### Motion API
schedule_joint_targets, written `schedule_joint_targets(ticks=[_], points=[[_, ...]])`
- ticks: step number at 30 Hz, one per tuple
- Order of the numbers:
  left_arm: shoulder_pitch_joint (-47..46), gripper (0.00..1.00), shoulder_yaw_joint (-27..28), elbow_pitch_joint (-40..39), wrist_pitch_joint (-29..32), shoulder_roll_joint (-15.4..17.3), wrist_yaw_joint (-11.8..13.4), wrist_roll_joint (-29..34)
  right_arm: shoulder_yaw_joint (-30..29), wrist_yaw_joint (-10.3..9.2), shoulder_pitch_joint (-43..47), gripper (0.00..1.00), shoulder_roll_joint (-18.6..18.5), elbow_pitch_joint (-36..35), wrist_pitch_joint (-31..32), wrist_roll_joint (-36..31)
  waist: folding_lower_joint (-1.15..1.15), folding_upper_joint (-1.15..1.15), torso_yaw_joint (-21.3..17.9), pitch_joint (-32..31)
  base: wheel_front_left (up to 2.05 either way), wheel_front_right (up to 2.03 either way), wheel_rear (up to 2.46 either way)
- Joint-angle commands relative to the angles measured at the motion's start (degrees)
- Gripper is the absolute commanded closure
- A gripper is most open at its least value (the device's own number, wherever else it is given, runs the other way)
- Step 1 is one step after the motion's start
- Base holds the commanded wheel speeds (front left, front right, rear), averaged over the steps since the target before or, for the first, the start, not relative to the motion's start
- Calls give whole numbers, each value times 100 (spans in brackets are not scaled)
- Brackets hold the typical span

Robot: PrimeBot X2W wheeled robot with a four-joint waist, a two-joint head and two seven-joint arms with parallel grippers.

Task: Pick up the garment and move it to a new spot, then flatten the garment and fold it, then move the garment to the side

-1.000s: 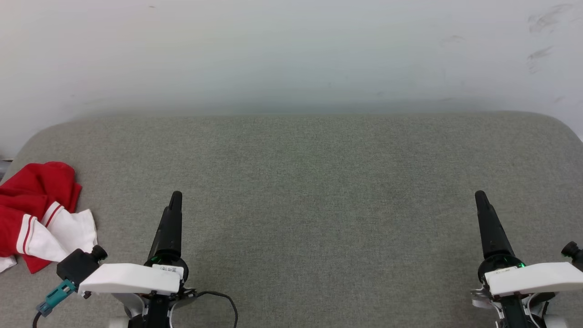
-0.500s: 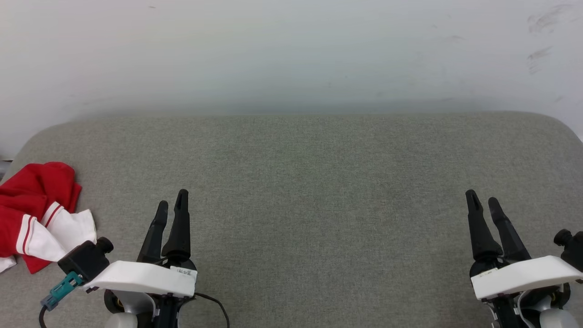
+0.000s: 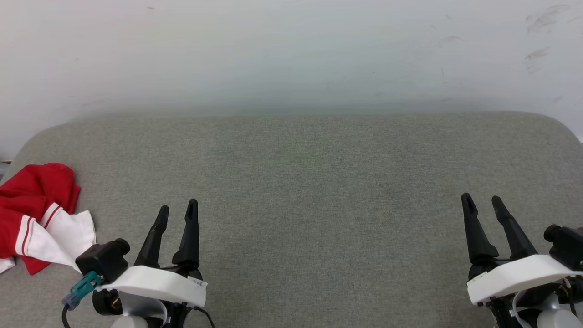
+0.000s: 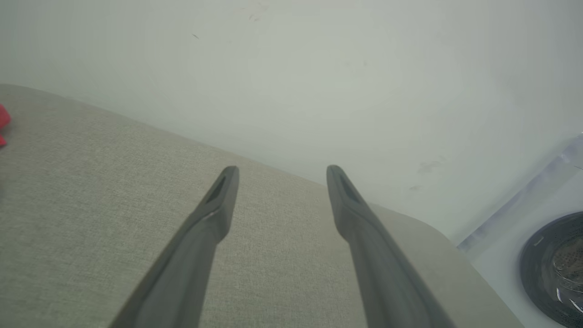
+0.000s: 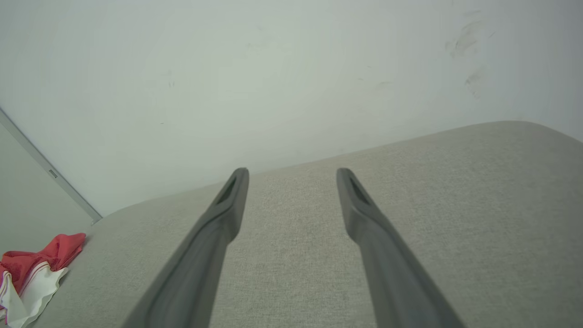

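The left gripper [image 3: 178, 205] [image 4: 282, 168] is hovering well above the near left of the pad, its two long, dark, tapering fingers spreading wide apart and holding nothing. The right gripper [image 3: 480, 197] [image 5: 292, 169] is hanging at the near right in the same way, its two fingers also parting widely around bare fabric. Each is showing a white shell behind the fingers, and a small black camera [image 3: 102, 259] with a teal connector [image 3: 82, 287] is sitting on the left one's outer side. Both are working above a grey-green padded surface [image 3: 296, 182] of coarse woven cloth with rounded corners, and nothing is lying between the two grippers. The garment [image 3: 36, 205] [image 5: 32, 269], a crumpled red short-sleeved T-shirt of thin fabric with white sleeve ends and red-striped trim, is lying bunched at the surface's far left edge, just beside the left gripper's camera but apart from its fingers. Behind the pad a plain white wall [image 3: 291, 45] is rising, bearing a few grey scuff marks [image 3: 542, 18] at its upper right. In the left wrist view a dark round object [image 4: 553, 269], too blurred to identify, is showing beyond the pad's corner.
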Motion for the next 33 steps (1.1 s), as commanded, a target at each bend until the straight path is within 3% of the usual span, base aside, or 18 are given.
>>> schedule_joint_targets(ticks=[1, 17, 33], points=[[-28, 0, 11, -31, -48, 48, 0, 199, -37, -1, -7, 0, 8, -94, 10, -195, 0, 0, -4, 0, 0, 0, 0], [-18, 0, 57, 111, -270, 35, 35, 1407, -72, -1, 107, 0, 51, -323, 50, -1148, 0, 0, -3, -15, 0, 0, 0], [-9, 0, 92, 275, -460, -2, 91, 2160, -99, -1, 138, 0, 55, -450, 35, -1699, 0, 0, 3, -26, 0, 0, 0]])
